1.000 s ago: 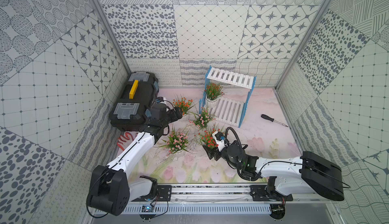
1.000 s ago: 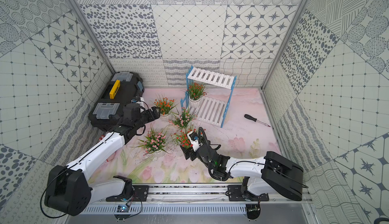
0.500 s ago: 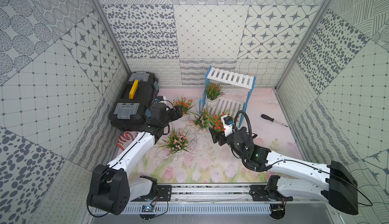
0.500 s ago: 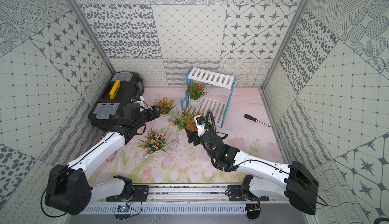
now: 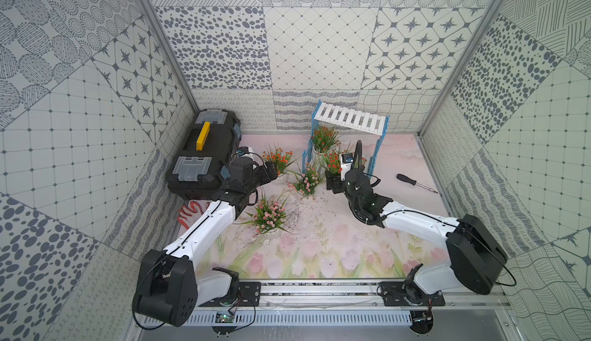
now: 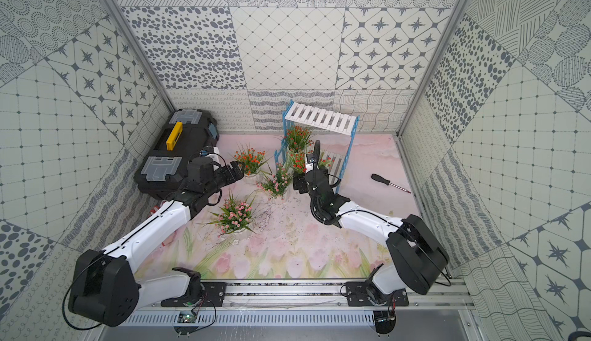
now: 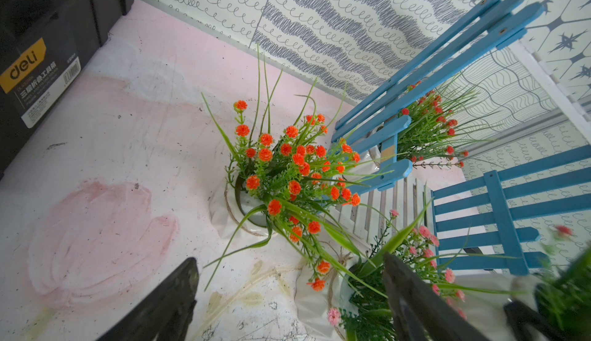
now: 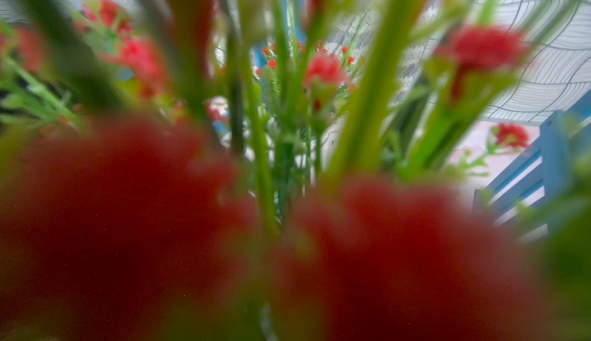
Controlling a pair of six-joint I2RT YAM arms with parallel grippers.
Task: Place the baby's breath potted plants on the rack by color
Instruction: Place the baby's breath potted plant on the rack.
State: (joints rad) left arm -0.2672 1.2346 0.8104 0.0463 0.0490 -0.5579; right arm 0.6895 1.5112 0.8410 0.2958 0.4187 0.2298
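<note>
My right gripper (image 5: 334, 185) has its black jaws clamped at the base of a small artificial plant, orange-red blooms over green grassy leaves (image 5: 332, 160); pot hidden. Right wrist view shows only blurred red blooms and green stems.

This held plant is at the front edge of the lower tier of the rack (image 5: 350, 120), white wooden slats in light-blue picket frames, standing at the back edge of the floral-print surface (image 5: 319, 246). I can't tell whether the pot touches the slats.

Just beside it, at that tier's left end, a second orange-red plant (image 5: 323, 135) stands upright.

My left gripper (image 7: 289, 259) is spread wide and empty, just beside a third orange-red plant (image 7: 287, 169) on the surface.

Two pink-flowered plants: one (image 5: 307, 181) near the rack's front, one (image 5: 268, 216) nearer mid-surface.

A black toolbox with yellow handle (image 5: 204, 152) fills the back left corner. A black-handled screwdriver (image 5: 415, 182) lies near the right edge.
</note>
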